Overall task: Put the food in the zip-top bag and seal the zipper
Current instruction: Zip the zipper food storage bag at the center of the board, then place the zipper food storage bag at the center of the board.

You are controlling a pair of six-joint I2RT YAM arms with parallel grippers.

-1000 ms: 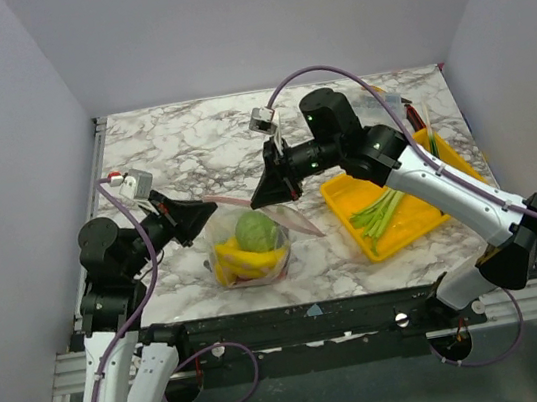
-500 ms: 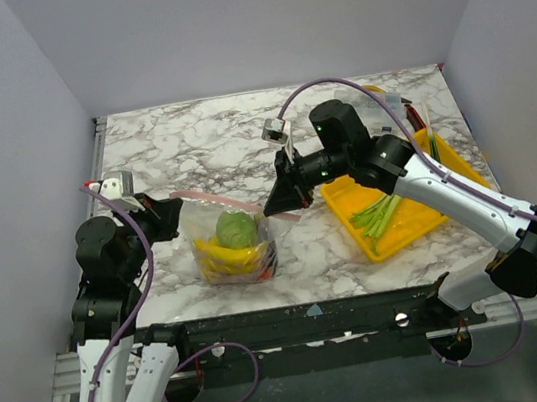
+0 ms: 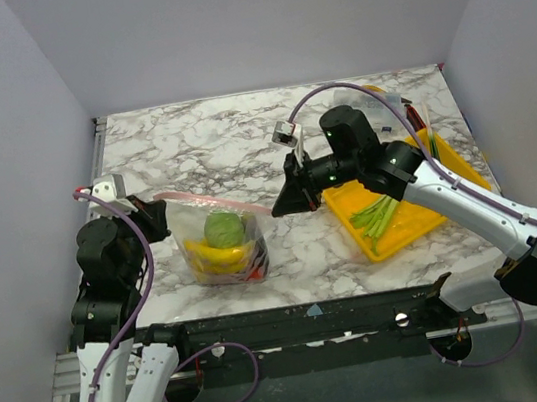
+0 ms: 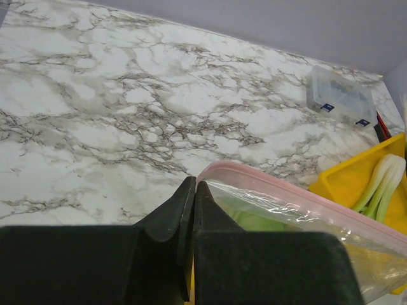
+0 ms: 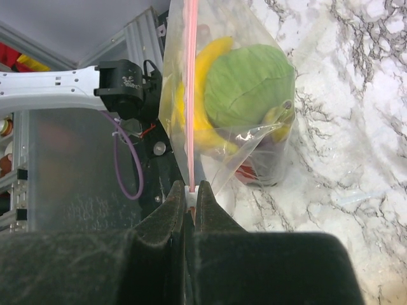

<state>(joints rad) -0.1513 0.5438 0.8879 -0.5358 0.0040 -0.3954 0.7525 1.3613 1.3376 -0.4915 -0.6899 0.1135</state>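
The zip-top bag (image 3: 216, 244) hangs just over the marble, stretched between both grippers. Inside it are the round green food (image 3: 222, 228), yellow bananas (image 3: 211, 258) and a red piece (image 3: 255, 270). The pink zipper (image 3: 216, 201) runs taut along the bag's mouth. My left gripper (image 3: 162, 217) is shut on the zipper's left end (image 4: 210, 173). My right gripper (image 3: 279, 206) is shut on the white slider (image 5: 191, 198) at the right end. In the right wrist view the zipper (image 5: 190, 95) stretches straight away from the jaws, with the green food (image 5: 248, 82) and bananas (image 5: 205, 70) behind the plastic.
A yellow tray (image 3: 409, 230) holding green stalks (image 3: 377, 213) lies under the right arm. A rigid clear box (image 4: 340, 96) sits at the table's far right. The left table edge and its metal rail (image 3: 95, 186) are close behind the left gripper.
The left gripper has pulled back to the left, and the bag with its food has shifted left with it. The right gripper has moved slightly right and down. The zipper now spans a longer stretch.
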